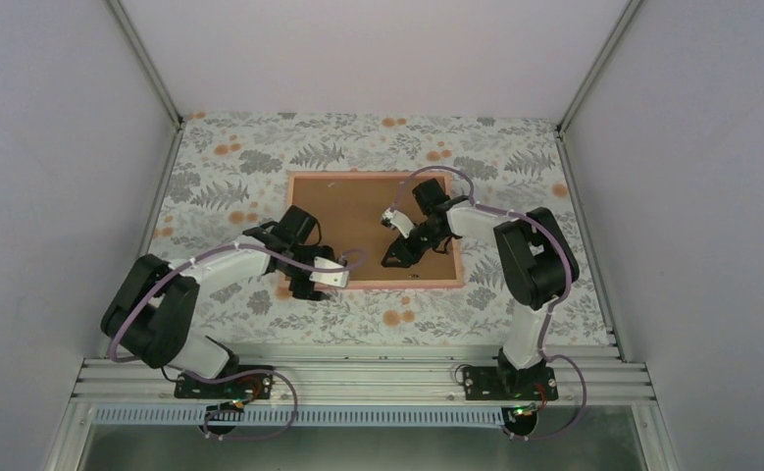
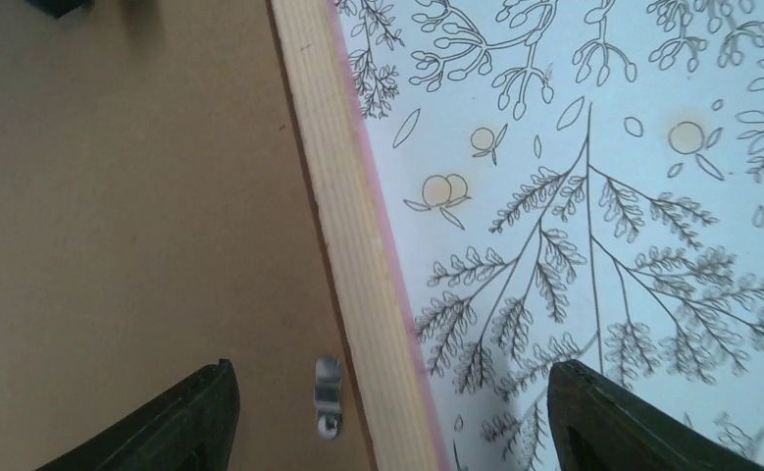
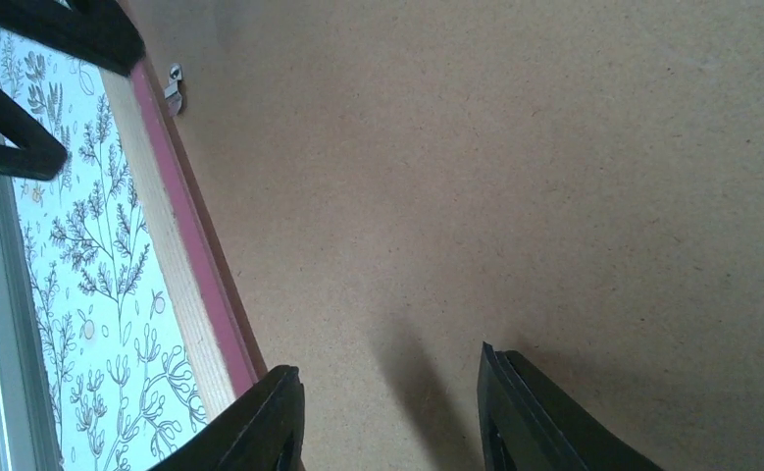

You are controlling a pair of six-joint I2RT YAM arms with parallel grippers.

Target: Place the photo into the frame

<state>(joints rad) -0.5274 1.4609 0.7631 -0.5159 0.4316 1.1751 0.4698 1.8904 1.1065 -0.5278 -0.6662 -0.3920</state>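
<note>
The pink frame [image 1: 373, 176] lies face down on the floral cloth with a plain brown backing board [image 1: 358, 221] filling it. The photo is hidden. My left gripper [image 1: 299, 285] is open and empty; in the left wrist view [image 2: 389, 417] its jaws straddle the frame's wooden edge [image 2: 358, 235], beside a small metal clip [image 2: 328, 395] on the board [image 2: 132, 216]. My right gripper [image 1: 397, 257] is open and empty just above the board [image 3: 505, 167]; in the right wrist view [image 3: 389, 412] it is near the frame's edge [image 3: 177, 265].
The floral tablecloth [image 1: 515, 167] surrounds the frame. White walls enclose the table on three sides. A metal rail [image 1: 358, 378] runs along the near edge. The left arm's fingers [image 3: 25, 98] show at the top left of the right wrist view, near the clip [image 3: 174, 83].
</note>
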